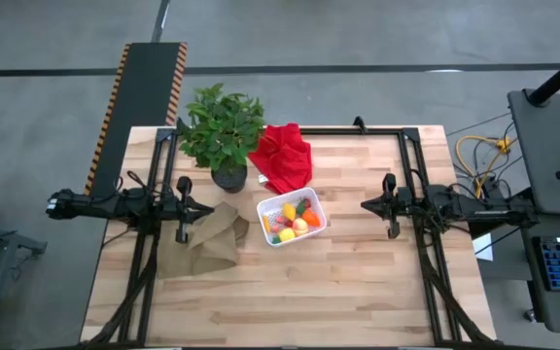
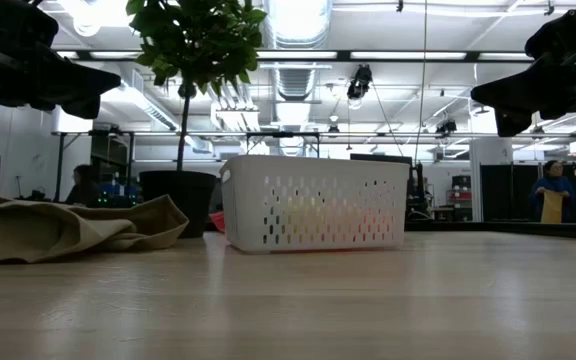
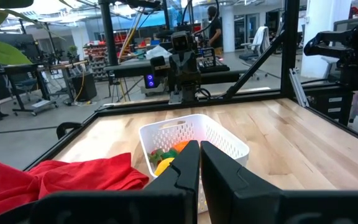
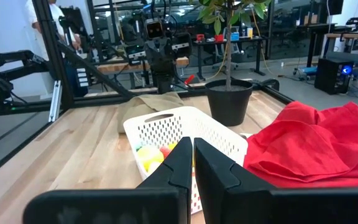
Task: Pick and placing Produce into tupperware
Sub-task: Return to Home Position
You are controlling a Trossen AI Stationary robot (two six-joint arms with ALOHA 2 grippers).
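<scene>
The white perforated tupperware stands on its base near the table's middle, also seen in the low view. Toy produce lies inside it: yellow, orange, red and green pieces, seen again as produce and produce in the wrist views. My left gripper hangs at the table's left, above the brown cloth, shut. My right gripper hangs at the table's right, shut. Both are well clear of the tupperware and raised off the table.
A crumpled brown cloth lies left of the tupperware. A leafy potted plant and a red cloth sit beyond it toward the far edge. The near half of the wooden table is bare. People stand in the room behind.
</scene>
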